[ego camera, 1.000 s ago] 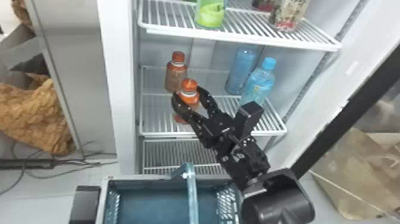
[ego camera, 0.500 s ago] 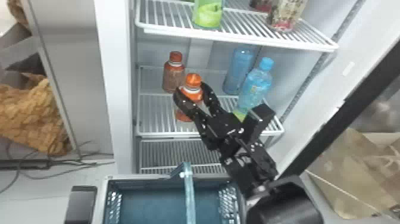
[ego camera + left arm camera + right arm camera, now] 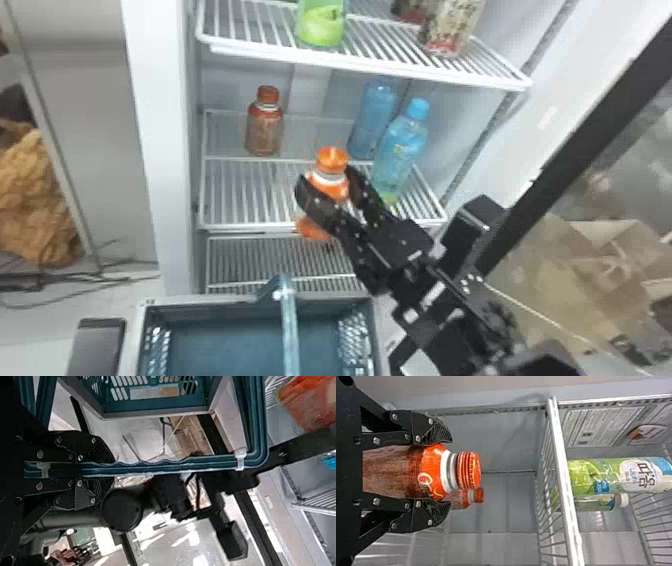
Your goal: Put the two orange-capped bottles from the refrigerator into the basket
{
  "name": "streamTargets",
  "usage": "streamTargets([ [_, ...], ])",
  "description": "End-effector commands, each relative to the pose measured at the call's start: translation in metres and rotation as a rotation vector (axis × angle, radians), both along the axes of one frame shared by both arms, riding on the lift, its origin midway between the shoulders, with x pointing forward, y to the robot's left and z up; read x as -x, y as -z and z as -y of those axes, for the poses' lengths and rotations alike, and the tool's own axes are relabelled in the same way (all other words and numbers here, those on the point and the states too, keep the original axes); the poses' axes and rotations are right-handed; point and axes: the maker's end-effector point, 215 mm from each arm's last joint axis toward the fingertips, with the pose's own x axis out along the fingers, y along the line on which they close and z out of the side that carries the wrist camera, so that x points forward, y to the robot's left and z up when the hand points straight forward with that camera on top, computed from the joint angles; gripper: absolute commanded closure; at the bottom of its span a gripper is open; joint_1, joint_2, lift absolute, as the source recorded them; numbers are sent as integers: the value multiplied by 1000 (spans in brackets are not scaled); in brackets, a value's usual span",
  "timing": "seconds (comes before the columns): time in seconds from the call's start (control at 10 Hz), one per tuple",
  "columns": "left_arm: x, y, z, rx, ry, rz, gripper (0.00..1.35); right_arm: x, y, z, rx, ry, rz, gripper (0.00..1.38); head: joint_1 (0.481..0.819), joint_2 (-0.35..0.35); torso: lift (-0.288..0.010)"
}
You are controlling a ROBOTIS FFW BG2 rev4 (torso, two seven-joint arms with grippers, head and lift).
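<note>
Right tool pinches our near bottle, roughly upright, by the shelf; the basket lies below, nearer us and leftward; our left tool clasps its handle; we judge the carry goes down-left.

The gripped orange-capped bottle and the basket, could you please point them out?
Gripped orange-capped bottle (image 3: 332, 161): head view, on its cap.
Basket (image 3: 215, 301): head view, on its far rim.

3 bottles on shelf, basket before refrigerator
</note>
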Motion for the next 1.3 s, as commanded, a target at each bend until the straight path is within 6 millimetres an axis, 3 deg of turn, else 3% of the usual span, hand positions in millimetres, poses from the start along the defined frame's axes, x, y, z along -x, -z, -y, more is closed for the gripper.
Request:
streamTargets([
  [0.0, 0, 1, 0, -5, 2, 2, 1193, 27, -2, 7, 17, 1, -61, 903, 695, -350, -288],
  [0.2, -1, 2, 0, -8, 0, 3, 1193, 72, -21, 2, 29, -34, -119, 903, 695, -350, -288],
  [0.4, -2, 1, -1, -8, -3, 3, 1193, 106, -23, -7, 46, -70, -196, 903, 695, -350, -288],
  [0.8, -1, 3, -1, -12, -2, 1, 1194, 150, 18, -7, 83, -87, -411, 903, 695, -350, -288],
  [1.1, -1, 3, -1, -13, -3, 1, 1193, 169, 60, 12, 119, -45, -570, 903, 695, -350, -288],
  [1.2, -1, 3, -1, -13, -3, 1, 1194, 169, 59, 4, 105, -63, -571, 903, 695, -350, -288],
])
